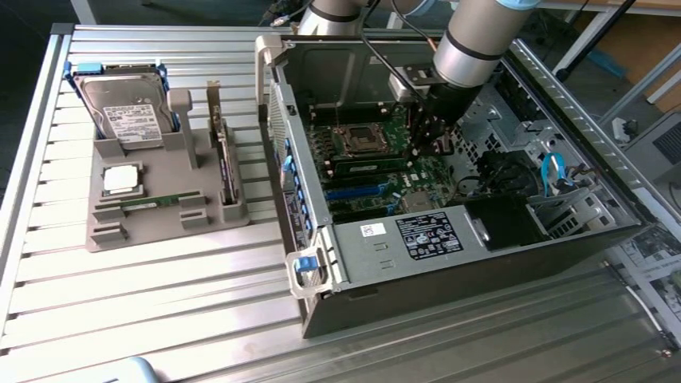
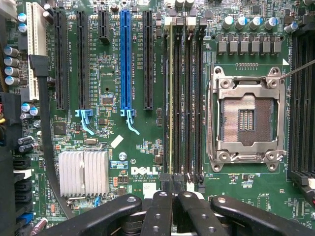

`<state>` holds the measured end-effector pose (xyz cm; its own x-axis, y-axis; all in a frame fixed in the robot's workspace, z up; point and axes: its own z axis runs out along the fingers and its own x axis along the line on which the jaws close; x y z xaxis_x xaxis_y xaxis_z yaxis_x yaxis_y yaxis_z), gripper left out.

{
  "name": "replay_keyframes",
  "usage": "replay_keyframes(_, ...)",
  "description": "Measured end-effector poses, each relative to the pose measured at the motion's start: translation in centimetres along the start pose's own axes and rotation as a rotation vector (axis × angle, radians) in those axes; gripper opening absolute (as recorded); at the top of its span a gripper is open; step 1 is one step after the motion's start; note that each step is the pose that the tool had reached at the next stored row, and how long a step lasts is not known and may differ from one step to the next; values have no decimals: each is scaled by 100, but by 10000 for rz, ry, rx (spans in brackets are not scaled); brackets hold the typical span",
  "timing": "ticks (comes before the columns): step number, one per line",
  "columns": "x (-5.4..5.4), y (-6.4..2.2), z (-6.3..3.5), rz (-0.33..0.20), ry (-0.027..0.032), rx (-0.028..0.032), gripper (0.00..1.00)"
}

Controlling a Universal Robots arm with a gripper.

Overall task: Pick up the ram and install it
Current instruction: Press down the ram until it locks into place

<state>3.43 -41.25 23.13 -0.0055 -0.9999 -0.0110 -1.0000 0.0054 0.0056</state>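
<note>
Here, tool (image 2: 174,196) by empty socket (image 2: 246,118)

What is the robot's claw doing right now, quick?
Gripper: shut, fingers together over the motherboard at the end of the memory slots; whether it pinches the ram cannot be told.

"DELL" is printed (white) on the motherboard (image 2: 147,98).

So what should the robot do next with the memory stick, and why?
Probably press gently straight down. The shut gripper sits over one end of the green memory stick, which already stands edge-up in a slot beside the empty processor socket, so it looks lined up but perhaps not fully clicked in.
</note>
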Motion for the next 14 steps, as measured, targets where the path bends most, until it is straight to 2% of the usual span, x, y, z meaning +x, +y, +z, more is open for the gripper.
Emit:
replay_keyframes(10,0,0,1,0,-4,1,11)
replay_keyframes(13,0,0,-43,0,1,1,11)
replay_keyframes(14,-1,0,-86,0,1,1,11)
